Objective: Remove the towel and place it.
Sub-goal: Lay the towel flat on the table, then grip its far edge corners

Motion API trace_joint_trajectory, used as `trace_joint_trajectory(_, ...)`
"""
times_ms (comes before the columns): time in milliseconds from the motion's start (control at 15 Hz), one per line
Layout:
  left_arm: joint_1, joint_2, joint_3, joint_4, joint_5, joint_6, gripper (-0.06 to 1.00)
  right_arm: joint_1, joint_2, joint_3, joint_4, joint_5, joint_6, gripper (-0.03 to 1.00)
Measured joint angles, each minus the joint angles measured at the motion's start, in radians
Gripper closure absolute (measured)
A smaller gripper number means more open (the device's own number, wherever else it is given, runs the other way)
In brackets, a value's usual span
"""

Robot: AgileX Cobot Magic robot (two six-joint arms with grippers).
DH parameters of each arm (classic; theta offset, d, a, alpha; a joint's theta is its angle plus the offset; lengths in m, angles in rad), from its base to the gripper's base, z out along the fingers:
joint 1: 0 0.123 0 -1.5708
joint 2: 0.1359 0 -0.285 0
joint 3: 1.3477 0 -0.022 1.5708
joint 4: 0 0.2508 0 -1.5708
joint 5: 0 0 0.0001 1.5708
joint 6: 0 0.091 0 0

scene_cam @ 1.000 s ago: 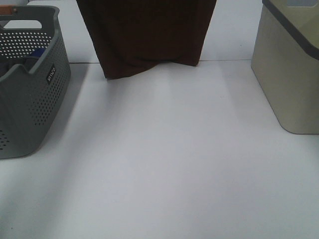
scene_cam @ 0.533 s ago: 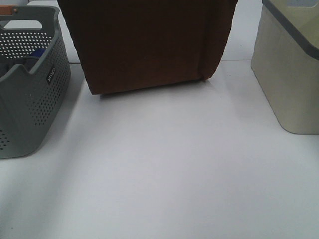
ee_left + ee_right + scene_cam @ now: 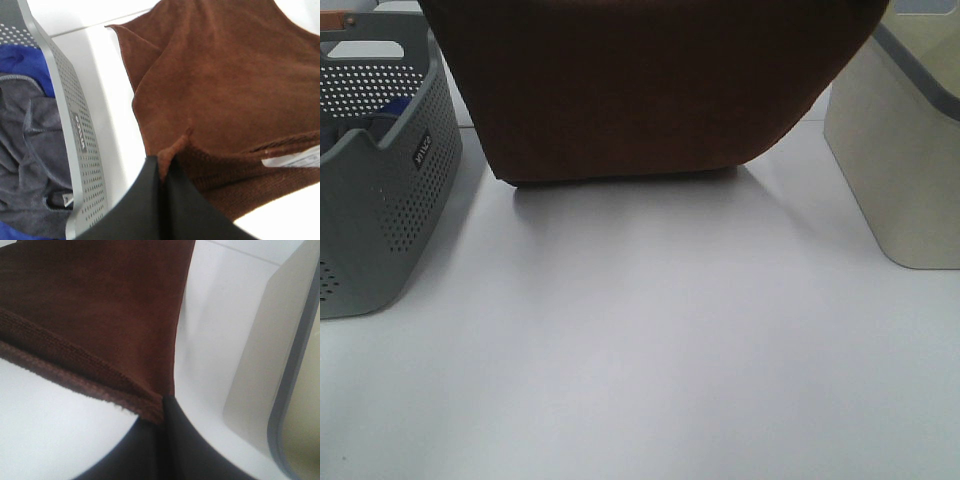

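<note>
At upper centre of the high view: towel [image 3: 640, 90], dark reddish-brown plush, hemmed. It hangs spread wide, with its lower edge at or just above the tabletop [image 3: 650, 350]; whether it touches cannot be told. It hangs outside the basket [image 3: 380, 200], so removal looks done and placing is left.

Left hand [image 3: 161, 166]: black fingers pinched tight on one hemmed corner of the towel, close to the basket wall.

Right hand [image 3: 163, 401]: pinched tight on another hemmed corner, near the bin [image 3: 900, 170].

The two corner grips, well apart, keep the cloth stretched, probably so it can be laid down flat without bunching.

Left edge of frame: basket, grey, perforated; it holds a blue cloth [image 3: 27, 65] and a grey cloth [image 3: 30, 150].

Right edge: bin, beige with a grey rim.

Lower frame: white tabletop, the likely spot for laying the towel.
</note>
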Motion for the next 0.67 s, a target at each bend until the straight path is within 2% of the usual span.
trace_joint_trajectory(200,-0.107,-0.168,0.231,0.034,0.000,-0.088,0.94,-0.007,-0.171,0.232,0.071,-0.001,0.000,0.97)
trace_joint_trajectory(467,-0.270,-0.369,0.471,0.071,0.008,-0.220,0.94,-0.010,-0.386,0.532,0.183,0.001,0.000,0.97)
trace_joint_trajectory(667,-0.362,-0.468,0.632,0.031,0.006,-0.329,0.94,-0.011,-0.497,0.726,0.238,0.000,0.000,0.97)
